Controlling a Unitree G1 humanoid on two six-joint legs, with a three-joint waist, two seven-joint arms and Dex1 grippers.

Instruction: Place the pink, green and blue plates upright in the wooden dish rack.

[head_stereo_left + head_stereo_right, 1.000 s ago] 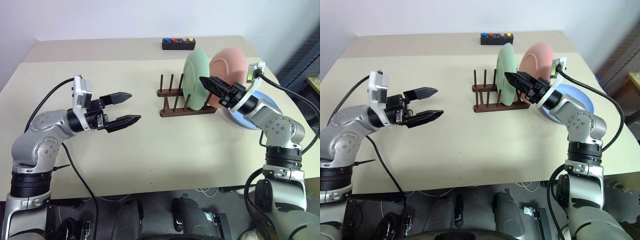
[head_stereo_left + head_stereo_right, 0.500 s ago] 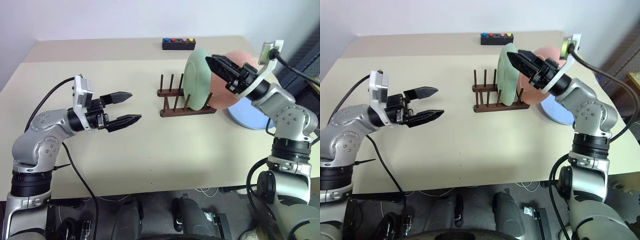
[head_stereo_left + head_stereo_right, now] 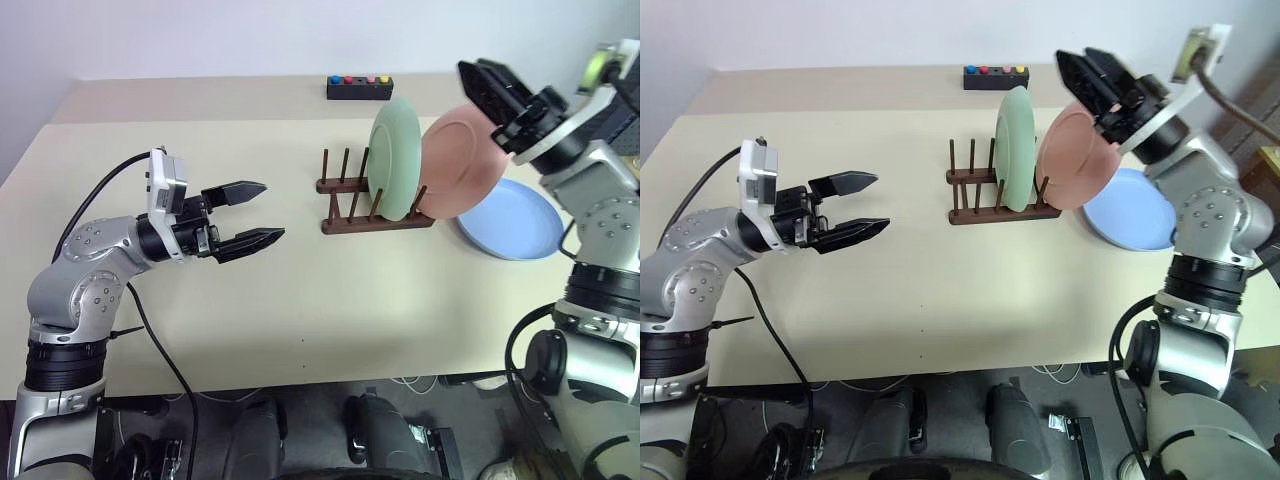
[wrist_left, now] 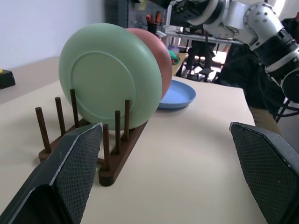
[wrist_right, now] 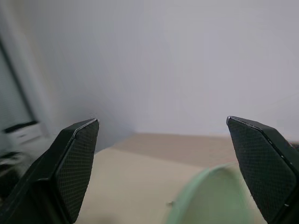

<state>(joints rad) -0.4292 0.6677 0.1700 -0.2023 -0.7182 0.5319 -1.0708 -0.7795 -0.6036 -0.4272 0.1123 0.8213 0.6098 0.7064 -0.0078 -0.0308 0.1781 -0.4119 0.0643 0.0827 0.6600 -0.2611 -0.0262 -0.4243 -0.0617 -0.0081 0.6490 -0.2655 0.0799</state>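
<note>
I am looking down over a beige table point(image 3: 300, 290) with both arms raised above it. The wooden dish rack point(image 3: 372, 205) sits toward the far middle of the table, a small dark brown frame of two rails with thin upright pegs.

The green plate point(image 3: 395, 160) stands upright between the pegs near the rack's right end. The pink plate point(image 3: 462, 160) is at the rack's rightmost end, tilted over to the right and away from the green plate, with its lower edge at the end of the rack. I cannot tell whether it sits between the pegs or only leans there. The blue plate point(image 3: 512, 220) lies flat on the table just to the right of the rack, partly behind the pink plate's lower edge.

My left gripper point(image 3: 258, 213) hovers over the left part of the table, well apart from the rack, pointing toward it, with its two black fingers spread and nothing between them. In the left wrist view the rack and all three plates show between those fingers.

My right gripper point(image 3: 482, 78) is lifted above the pink plate's upper edge and clear of it, pointing up and away, fingers spread wide and empty.

A small black box with coloured buttons point(image 3: 358, 87) rests near the table's far edge.
</note>
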